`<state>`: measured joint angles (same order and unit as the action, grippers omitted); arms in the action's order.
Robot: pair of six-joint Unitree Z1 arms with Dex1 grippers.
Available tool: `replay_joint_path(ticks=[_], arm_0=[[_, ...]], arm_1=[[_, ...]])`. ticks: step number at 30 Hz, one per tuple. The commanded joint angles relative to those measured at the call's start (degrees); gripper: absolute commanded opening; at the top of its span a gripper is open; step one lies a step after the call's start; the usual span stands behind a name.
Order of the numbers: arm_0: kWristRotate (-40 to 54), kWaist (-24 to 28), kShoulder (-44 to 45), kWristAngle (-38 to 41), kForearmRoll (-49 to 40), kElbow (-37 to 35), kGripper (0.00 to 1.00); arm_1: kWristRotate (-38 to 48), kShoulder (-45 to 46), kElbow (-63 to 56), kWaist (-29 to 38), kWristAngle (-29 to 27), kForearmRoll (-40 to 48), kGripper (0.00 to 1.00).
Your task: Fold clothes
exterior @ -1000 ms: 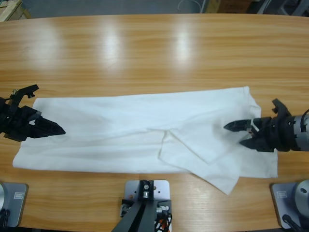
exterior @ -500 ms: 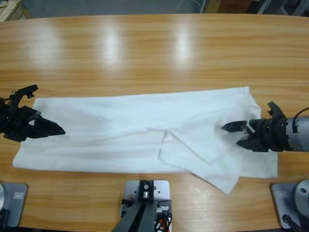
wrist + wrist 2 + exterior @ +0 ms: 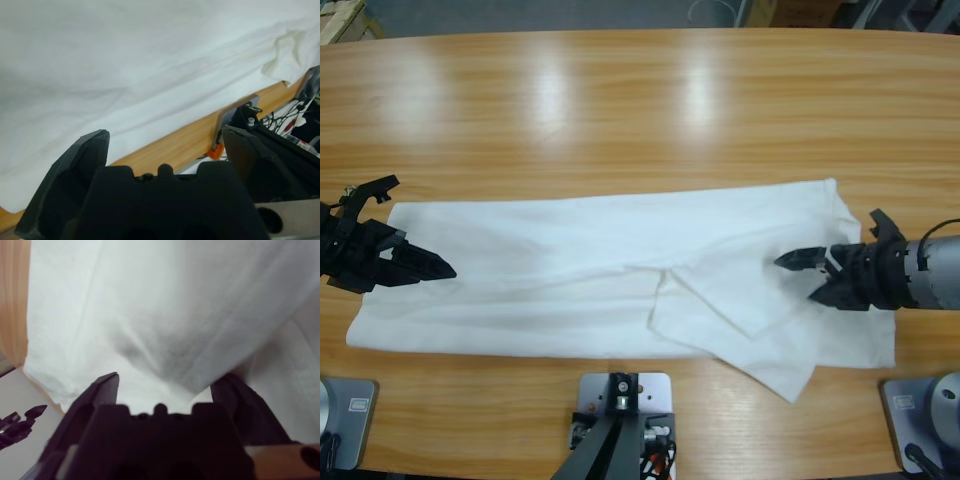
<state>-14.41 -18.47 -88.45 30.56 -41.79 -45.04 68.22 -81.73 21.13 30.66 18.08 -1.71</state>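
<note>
White shirt (image 3: 570, 270) flat between two open pincers, table (image 3: 640, 110) underneath.

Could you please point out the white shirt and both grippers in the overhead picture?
Plain white thin-cloth shirt (image 3: 570, 270): high view, middle of the spread cloth.
Left black two-jawed gripper (image 3: 442, 268): high view, at its fingertips.
Right black two-jawed gripper (image 3: 796, 276): high view, between its fingertips.
</note>
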Motion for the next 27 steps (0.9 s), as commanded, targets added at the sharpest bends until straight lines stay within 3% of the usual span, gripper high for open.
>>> replay_joint_path(ticks=[1, 2, 3, 4, 6, 18, 27], arm_0=[[-0.4, -0.3, 0.4, -0.1, 0.8, 1.8, 0.872], [-0.4, -0.3, 0.4, -0.1, 0.8, 1.9, 0.872], [-0.4, -0.3, 0.4, -0.1, 0.8, 1.9, 0.873], [-0.4, -0.3, 0.4, -0.1, 0.8, 1.9, 0.876], [-0.4, -0.3, 0.2, -0.1, 0.8, 1.9, 0.876], [-0.4, -0.3, 0.2, -0.1, 0.9, 1.8, 0.876], [-0.4, -0.3, 0.5, -0.1, 1.1, 2.0, 0.876]], arm_1=[[0.1, -2.1, -1.7, 0.5, -0.7, 1.5, 0.720], [0.1, -1.8, -1.6, 0.5, -0.6, 1.5, 0.710], [0.0, -1.1, -1.5, 0.5, -0.5, 1.5, 0.598], [-0.1, 0.0, -1.3, 0.5, -0.4, 1.5, 0.444], [-0.8, 2.3, -0.9, 0.5, -0.2, 1.1, 0.027], [-3.7, 2.2, 0.7, 0.5, 2.2, -1.8, 0.000], [-4.6, -12.6, 12.7, -3.2, 9.3, -0.3, 0.000]])
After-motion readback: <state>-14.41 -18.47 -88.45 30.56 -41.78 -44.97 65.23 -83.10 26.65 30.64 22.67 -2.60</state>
